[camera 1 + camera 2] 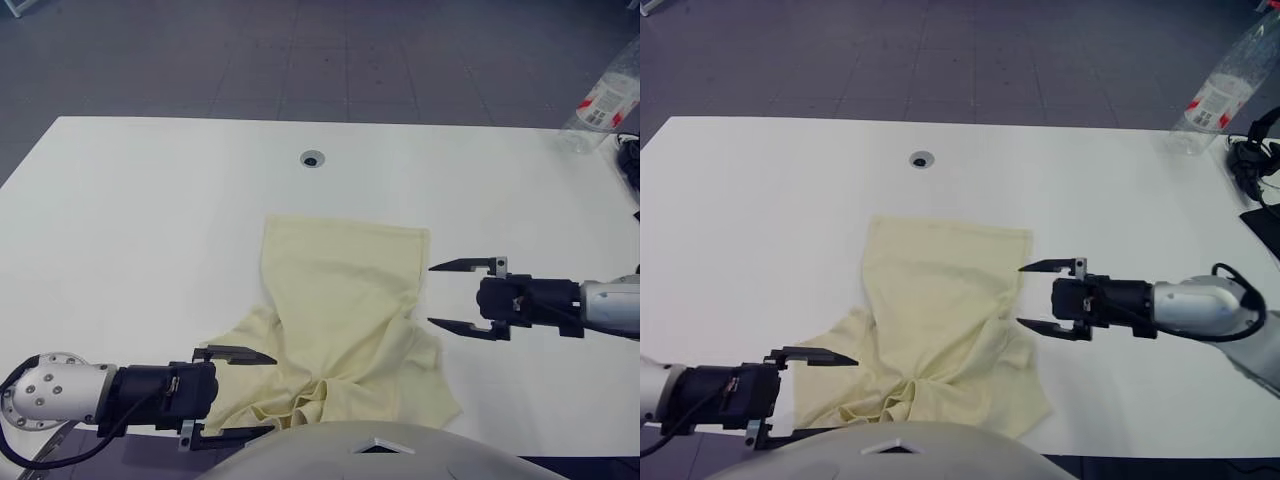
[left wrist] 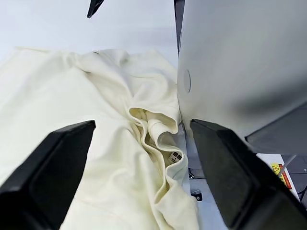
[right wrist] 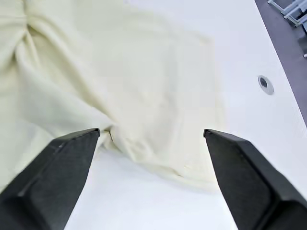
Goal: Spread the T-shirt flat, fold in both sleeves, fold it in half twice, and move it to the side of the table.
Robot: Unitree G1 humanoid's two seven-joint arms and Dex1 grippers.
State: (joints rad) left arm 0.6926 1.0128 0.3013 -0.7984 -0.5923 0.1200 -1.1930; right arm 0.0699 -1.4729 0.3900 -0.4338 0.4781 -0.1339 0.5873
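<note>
The pale yellow T-shirt point(image 1: 340, 300) lay on the white desk point(image 1: 150, 220), close to the robot's edge and not yet spread. Its long axis ran away from the robot: a straight, flat edge lay farthest off, and the cloth widened toward the near edge, with a bunched, twisted knot in its middle.

The left claw point(image 1: 270, 393) was spread wide and held nothing. It sat low at the near-left flap of the shirt and pointed across toward the bunch, so the crumpled end lay just to its right. The right claw point(image 1: 432, 295) was also spread and empty. It pointed leftward, with its tips just beside the shirt's right side edge about halfway along.

By my judgement, each claw had its own side of the cloth within easy reach. The left was the nearer to the knot that needs pulling out.

The left wrist view showed the deep folds of the bunch and a small label point(image 2: 175, 156) tucked inside them, which the head views did not resolve. The right wrist view showed the side edge lying flat between that claw's fingers, with the cable hole point(image 3: 265, 84) beyond.
</note>
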